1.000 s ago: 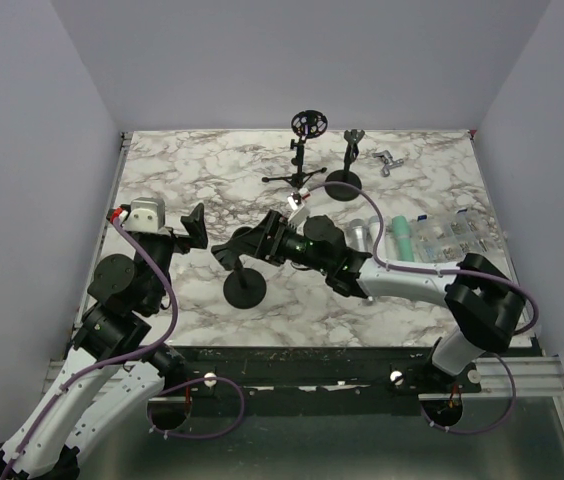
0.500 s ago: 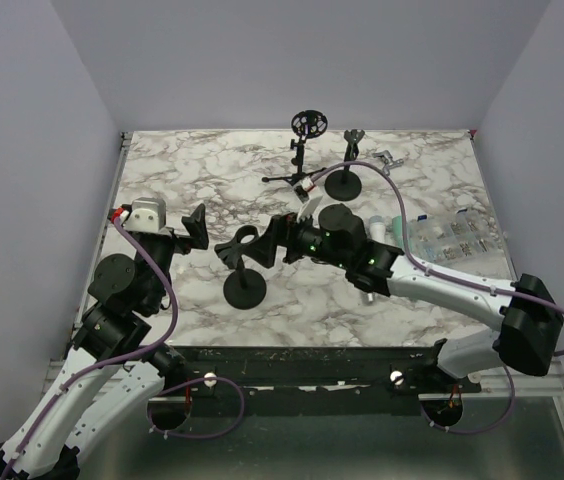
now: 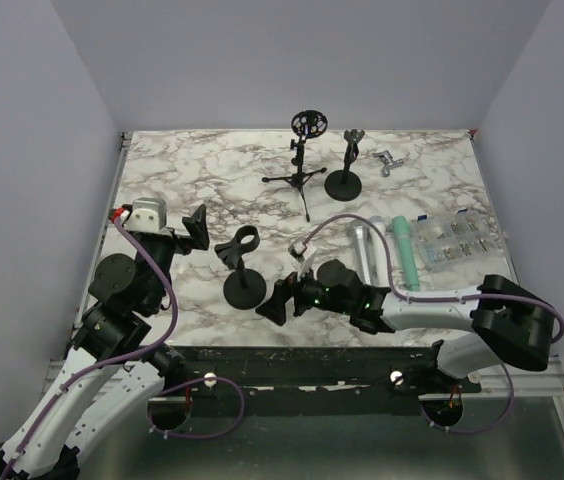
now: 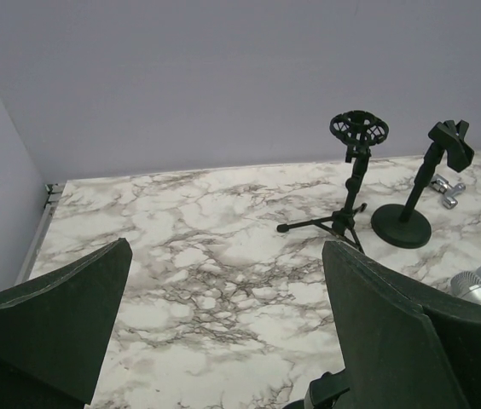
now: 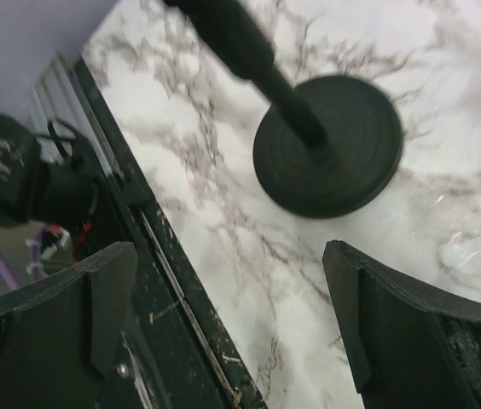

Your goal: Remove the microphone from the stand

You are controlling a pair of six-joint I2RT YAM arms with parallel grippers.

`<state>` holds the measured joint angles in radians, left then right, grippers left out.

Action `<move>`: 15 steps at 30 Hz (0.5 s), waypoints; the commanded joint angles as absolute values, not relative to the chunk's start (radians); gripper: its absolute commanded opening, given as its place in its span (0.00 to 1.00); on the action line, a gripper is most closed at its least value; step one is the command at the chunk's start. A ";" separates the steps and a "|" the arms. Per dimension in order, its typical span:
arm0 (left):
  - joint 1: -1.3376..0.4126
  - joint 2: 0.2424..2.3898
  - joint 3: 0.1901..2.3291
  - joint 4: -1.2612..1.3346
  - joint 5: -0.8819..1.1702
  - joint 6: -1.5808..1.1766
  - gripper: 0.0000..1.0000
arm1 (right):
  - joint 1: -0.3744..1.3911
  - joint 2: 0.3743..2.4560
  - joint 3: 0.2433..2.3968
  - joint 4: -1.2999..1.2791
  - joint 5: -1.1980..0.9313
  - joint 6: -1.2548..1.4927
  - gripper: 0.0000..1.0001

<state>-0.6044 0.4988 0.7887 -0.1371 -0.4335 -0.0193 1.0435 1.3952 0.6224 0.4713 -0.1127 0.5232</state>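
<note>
Both left gripper (image 3: 194, 228) and right gripper (image 3: 273, 304) are gaping empty; right one is hovering low beside stand (image 3: 244, 287), so a sideways swing could topple it.

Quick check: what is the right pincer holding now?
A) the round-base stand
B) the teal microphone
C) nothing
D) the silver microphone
C: the right pincer is open in its wrist view, with only the marble table and the stand seen beyond its fingers.
</note>
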 commanded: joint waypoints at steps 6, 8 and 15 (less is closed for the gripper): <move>-0.609 0.502 0.803 -0.139 -0.418 -0.030 0.97 | 1.223 1.607 0.567 0.854 0.341 0.341 0.93; -0.609 0.501 0.802 -0.138 -0.420 -0.029 0.97 | 1.226 1.638 0.573 0.912 0.375 0.317 0.88; -0.609 0.497 0.804 -0.138 -0.417 -0.029 0.96 | 1.237 1.715 0.649 1.054 0.440 0.178 0.79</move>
<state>-0.6044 0.5030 0.7887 -0.1390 -0.4335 -0.0238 1.2263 1.6783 0.5892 0.8818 0.3405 0.2848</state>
